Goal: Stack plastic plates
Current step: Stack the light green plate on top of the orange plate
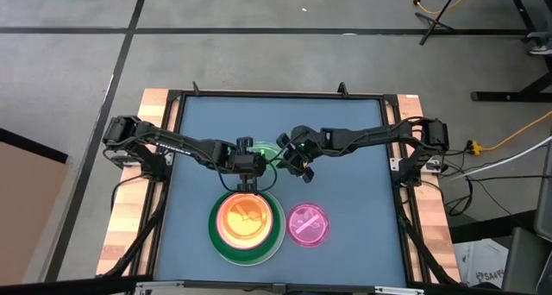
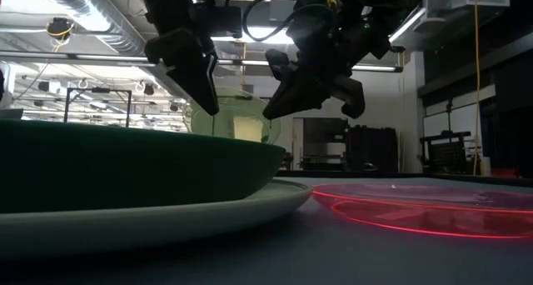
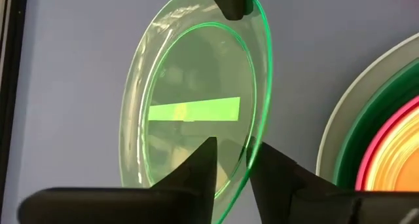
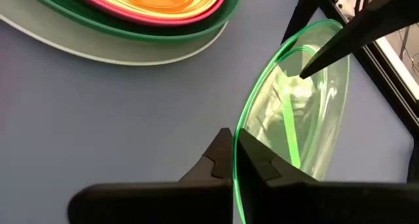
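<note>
A small translucent green plate [image 3: 190,112] stands on edge above the table, lifted between my two grippers. My right gripper [image 4: 234,160] is shut on its rim. On the opposite rim, my left gripper [image 3: 239,160] is open, one finger on each side of the rim with a gap showing; I cannot tell whether it touches. Near the table's front lies a stack [image 1: 246,222]: a white plate [image 1: 280,239] at the bottom, a dark green one [image 1: 216,230], then pink and orange [image 1: 244,217]. A small pink plate [image 1: 308,224] lies flat to its right. My right gripper pinches the green plate's rim [image 4: 239,135] between its two fingers, which lie across the rim. The plate stands on edge, lifted clear of the table, with its far rim [image 4: 327,37] between my left gripper's fingers.
The black frame rail [image 1: 276,94] runs round the blue table top. Bare blue surface lies at the far side and to the right of the small pink plate [image 2: 433,206]. In the low view the stack's dark green plate [image 2: 125,164] fills the near left.
</note>
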